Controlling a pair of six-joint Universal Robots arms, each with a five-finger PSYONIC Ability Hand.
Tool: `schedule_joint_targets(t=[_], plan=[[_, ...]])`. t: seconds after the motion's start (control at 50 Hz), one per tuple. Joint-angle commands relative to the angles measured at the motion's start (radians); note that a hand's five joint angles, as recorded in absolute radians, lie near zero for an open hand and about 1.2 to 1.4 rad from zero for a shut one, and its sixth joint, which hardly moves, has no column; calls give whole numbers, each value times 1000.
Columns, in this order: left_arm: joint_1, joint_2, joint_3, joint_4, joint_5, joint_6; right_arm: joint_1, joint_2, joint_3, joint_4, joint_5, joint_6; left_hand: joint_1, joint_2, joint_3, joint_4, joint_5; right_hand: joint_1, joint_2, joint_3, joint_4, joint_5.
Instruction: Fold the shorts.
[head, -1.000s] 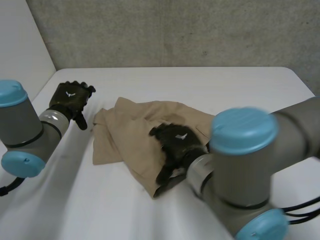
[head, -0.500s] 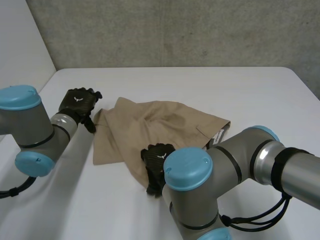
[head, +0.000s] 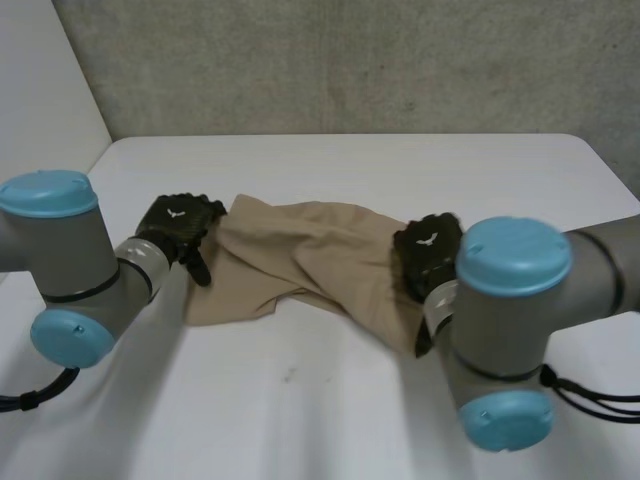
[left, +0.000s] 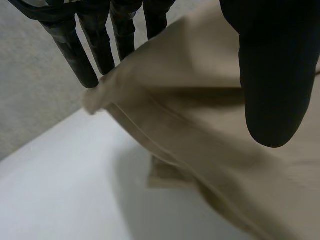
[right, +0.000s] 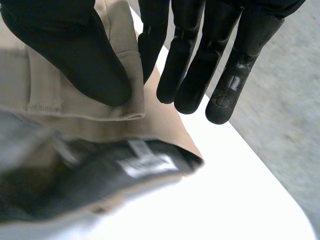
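The tan shorts (head: 300, 255) lie crumpled and stretched sideways on the white table (head: 300, 410). My right hand (head: 428, 255) is at their right end. In the right wrist view its thumb (right: 75, 45) and a finger (right: 152, 45) pinch a folded edge of the cloth (right: 45, 90), with the dark inner band and label (right: 145, 162) hanging just below. My left hand (head: 180, 225) is at the shorts' left end. In the left wrist view its straight fingers (left: 82, 57) reach a corner of the cloth (left: 190, 100), and the thumb (left: 272, 75) stands apart above it.
A grey concrete wall (head: 350, 60) runs behind the table's far edge. A pale wall (head: 40, 110) stands at the left. Bare table top lies in front of the shorts, between my two arms.
My right hand has swung from the shorts' near edge to their right end and closed on the cloth, pulling it out sideways. My left hand has moved right to the shorts' left end.
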Motion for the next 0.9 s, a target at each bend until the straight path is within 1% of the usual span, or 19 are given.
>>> schedule_joint_targets(t=[0.02,0.12,0.24,0.36,0.52,0.72,0.8,0.86,0.9], plan=[[-51,-13,16,-37,2,-31,-79,-21,50,-2,-32,-25,151,138,140,138,137,424,225,218,208,252],[-55,-29,56,-31,-3,-45,-75,-27,76,-3,-68,-16,269,256,258,256,255,424,225,218,208,252],[-56,-36,125,-30,-3,-53,-66,-32,97,-3,-80,-18,269,256,258,256,255,424,225,218,208,252],[-58,-35,151,-30,6,-45,-70,-52,105,-5,-82,-16,269,256,258,256,255,424,225,218,208,252],[-70,-108,183,-30,10,-37,-72,-76,105,-2,-91,-16,260,247,249,248,246,424,225,218,208,252],[-79,-144,215,-33,11,-34,-72,-83,98,-2,-91,2,269,256,258,256,255,424,225,218,208,252],[-81,-170,243,-36,26,-19,-70,-83,88,-3,-91,11,269,256,258,256,255,424,225,218,208,252],[-82,-185,257,-37,46,4,-70,-83,84,-3,-91,14,383,370,372,370,369,424,225,218,208,252],[-85,-196,261,-36,59,16,-70,-83,81,-3,-91,14,416,403,405,403,401,424,225,218,208,252]])
